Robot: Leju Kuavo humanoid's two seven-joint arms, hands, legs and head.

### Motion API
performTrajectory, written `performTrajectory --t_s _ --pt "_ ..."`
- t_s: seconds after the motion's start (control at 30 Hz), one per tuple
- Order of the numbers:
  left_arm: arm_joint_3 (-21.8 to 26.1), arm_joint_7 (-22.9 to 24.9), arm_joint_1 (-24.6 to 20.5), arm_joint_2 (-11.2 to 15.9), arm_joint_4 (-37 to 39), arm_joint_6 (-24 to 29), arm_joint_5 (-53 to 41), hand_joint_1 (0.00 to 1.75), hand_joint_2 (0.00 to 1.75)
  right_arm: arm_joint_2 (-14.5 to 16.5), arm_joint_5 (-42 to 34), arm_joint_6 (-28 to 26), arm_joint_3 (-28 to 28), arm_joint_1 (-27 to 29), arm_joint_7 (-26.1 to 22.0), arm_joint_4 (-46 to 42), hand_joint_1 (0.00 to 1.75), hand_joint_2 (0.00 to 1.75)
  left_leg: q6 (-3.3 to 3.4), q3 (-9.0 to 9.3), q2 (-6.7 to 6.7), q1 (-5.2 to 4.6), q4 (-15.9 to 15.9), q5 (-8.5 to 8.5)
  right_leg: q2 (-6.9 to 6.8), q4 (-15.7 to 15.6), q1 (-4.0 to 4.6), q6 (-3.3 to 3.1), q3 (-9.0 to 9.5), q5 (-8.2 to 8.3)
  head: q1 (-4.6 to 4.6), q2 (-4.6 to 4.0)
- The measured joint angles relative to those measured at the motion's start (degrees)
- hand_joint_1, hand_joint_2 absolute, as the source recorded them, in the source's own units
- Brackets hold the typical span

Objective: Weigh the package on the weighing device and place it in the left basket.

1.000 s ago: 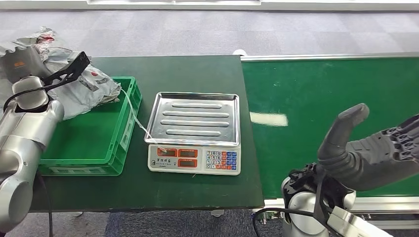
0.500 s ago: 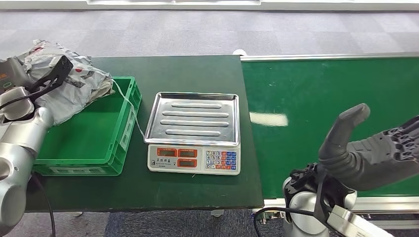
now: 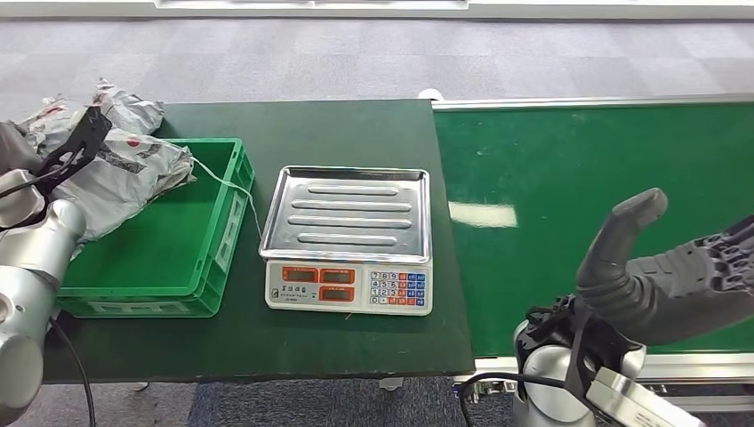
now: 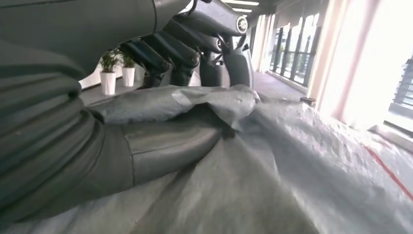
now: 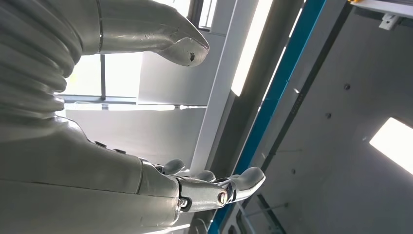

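Head view: grey package (image 3: 116,173) in left fingers (image 4: 195,51), over green basket (image 3: 218,222); right fingers (image 5: 214,190) spread.

package (image 3: 124,169): crinkled grey plastic | scale tray (image 3: 351,213): shiny ribbed metal

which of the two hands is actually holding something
The left hand: it grips the grey package over the green basket's far-left corner. The right hand is open, palm up, holding nothing.
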Motion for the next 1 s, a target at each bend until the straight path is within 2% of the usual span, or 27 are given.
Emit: performTrajectory --t_s 0.2,0.37,0.67,1.0 --pt "5.8 -8.1 2.1 -1.2 -0.4 7.8 6.5 0.0 0.0 0.0 0.7 0.0 -0.5 0.4 0.0 0.0 0.0 1.75 -0.01 0.0 0.01 0.0 0.0 -0.01 0.04 0.0 0.01 0.0 -0.03 0.0 0.0 0.0" --pt "9.9 -13.2 2.4 -2.5 -1.1 7.2 10.3 0.0 0.0 -0.1 1.0 0.0 -0.8 0.8 0.0 0.0 0.0 1.75 -0.01 0.0 0.01 0.0 0.0 -0.01 0.05 0.0 0.0 0.0 -0.03 0.0 0.01 0.0" --pt "13.7 -15.8 2.4 -4.3 -2.3 6.7 12.2 0.0 0.0 -0.1 1.0 0.0 -0.9 1.2 0.0 0.0 0.0 1.75 -0.01 0.0 0.01 0.0 0.0 -0.01 0.05 0.0 0.01 0.0 -0.02 0.0 0.01 0.0" --pt "15.6 -18.4 2.4 -5.2 -3.2 7.1 13.1 0.0 0.0 -0.2 1.1 0.0 -1.0 1.7 0.0 0.0 0.0 1.75 -0.01 0.0 0.0 0.0 0.0 -0.01 0.05 0.0 0.01 0.0 -0.01 0.0 0.0 0.0"
